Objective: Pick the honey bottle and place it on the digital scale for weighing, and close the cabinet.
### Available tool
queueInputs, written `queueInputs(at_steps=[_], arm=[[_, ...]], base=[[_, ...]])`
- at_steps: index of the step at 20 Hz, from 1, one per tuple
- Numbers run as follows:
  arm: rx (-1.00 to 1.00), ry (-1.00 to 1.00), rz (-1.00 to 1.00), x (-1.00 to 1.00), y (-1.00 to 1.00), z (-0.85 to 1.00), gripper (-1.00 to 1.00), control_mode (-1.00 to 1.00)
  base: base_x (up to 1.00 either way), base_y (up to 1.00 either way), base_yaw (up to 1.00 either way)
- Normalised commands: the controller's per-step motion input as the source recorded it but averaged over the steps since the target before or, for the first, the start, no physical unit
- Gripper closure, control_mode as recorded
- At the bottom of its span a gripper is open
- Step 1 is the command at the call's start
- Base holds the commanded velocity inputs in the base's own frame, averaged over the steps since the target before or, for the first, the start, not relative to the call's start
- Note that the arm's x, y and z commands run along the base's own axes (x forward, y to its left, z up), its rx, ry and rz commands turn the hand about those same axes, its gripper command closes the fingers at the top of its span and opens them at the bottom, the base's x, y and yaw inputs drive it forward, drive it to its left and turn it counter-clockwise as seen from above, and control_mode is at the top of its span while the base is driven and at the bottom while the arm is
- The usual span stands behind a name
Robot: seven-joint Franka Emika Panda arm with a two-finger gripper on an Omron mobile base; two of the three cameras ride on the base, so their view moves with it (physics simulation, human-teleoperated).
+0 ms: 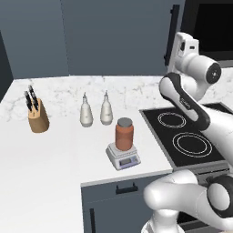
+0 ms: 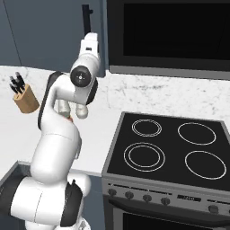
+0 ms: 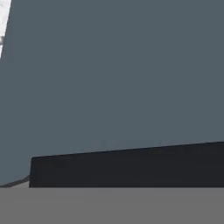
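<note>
- Honey bottle [image 1: 124,134] sat upright on digital scale [image 1: 123,157], at 4 o'clock from the shakers [image 1: 95,109].
- Gripper at cabinet [image 1: 118,36] door by handle [image 1: 173,34]; fingers spread, empty.
- Door likely rigid, light; push flat near handle.

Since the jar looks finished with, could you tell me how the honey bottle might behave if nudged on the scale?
The honey bottle is stout and upright, so probably stable. It nearly fills the digital scale, leaving little margin; the light scale may slide.

honey bottle [image 1: 124,135] orange-brown, grey lid | cabinet [image 1: 118,36] grey-blue — counter [image 1: 54,150] white marble
</note>
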Motion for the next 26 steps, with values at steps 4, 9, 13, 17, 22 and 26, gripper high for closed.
queueInputs(at_steps=[4, 9, 13, 17, 22, 26], arm=[[0.00, 0.00, 0.00, 0.56, 0.00, -0.02, -1.00, -1.00], [0.00, 0.00, 0.00, 0.61, 0.00, 0.00, -1.00, -1.00], [0.00, 0.00, 0.00, 0.43, 0.00, 0.00, -1.00, -1.00], [0.00, 0.00, 0.00, 0.42, 0.00, 0.00, -1.00, -1.00], [0.00, 0.00, 0.00, 0.35, 0.00, 0.00, -1.00, -1.00], [0.00, 0.00, 0.00, 0.71, 0.06, -0.06, -1.00, -1.00]], base=[[0.00, 0.00, 0.00], [0.00, 0.00, 0.00], [0.00, 0.00, 0.00], [0.00, 0.00, 0.00], [0.00, 0.00, 0.00], [0.00, 0.00, 0.00]])
